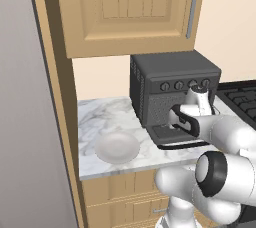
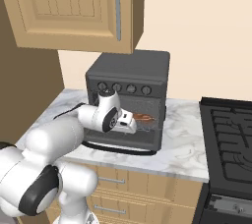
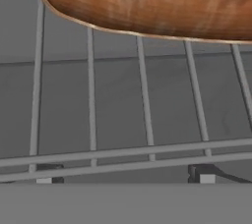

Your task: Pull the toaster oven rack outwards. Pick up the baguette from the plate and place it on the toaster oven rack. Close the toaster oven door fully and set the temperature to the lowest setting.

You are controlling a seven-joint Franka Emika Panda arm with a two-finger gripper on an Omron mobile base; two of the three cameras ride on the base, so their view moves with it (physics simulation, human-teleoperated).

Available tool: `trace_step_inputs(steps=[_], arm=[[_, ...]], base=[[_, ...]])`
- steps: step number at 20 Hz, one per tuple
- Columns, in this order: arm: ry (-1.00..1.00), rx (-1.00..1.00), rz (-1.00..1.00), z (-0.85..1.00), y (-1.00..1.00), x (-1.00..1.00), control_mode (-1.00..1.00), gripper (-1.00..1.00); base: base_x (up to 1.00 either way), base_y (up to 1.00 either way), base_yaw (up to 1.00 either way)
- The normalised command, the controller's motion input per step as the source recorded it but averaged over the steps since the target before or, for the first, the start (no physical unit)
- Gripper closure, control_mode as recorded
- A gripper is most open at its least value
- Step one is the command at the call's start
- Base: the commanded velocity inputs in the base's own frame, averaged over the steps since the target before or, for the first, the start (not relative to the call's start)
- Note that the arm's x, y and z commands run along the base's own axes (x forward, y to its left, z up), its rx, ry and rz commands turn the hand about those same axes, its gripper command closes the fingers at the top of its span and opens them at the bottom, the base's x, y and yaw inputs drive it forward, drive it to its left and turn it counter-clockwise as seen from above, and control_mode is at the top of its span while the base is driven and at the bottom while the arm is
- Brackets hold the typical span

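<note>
The baguette [image 3: 147, 7] rests on the toaster oven rack [image 3: 142, 115]; gripper [image 3: 125, 179] spread, empty. Loaf seems light, stiff; grip mid-length.

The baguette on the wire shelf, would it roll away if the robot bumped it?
Probably not far. The baguette lies across the bars of the toaster oven rack, which should catch its rounded underside. Its crust looks hard, so it would likely slide stiffly rather than bend. It seems light, so even a nudge might shift it.
</note>
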Motion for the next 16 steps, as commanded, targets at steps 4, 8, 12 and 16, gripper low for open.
trace_step_inputs(steps=[4,8,12,16], arm=[[0.0,0.0,0.0,-0.01,-0.15,0.28,-1.0,-1.0],[0.0,0.0,0.0,-0.03,-0.15,0.3,-1.0,-1.0],[-0.01,0.0,0.0,-0.04,-0.12,0.31,-1.0,-1.0],[-0.09,0.0,0.0,-0.11,-0.09,0.27,-1.0,-1.0]], base=[[0.0,0.0,0.0],[0.0,0.0,0.0],[0.0,0.0,0.0],[0.0,0.0,0.0]])
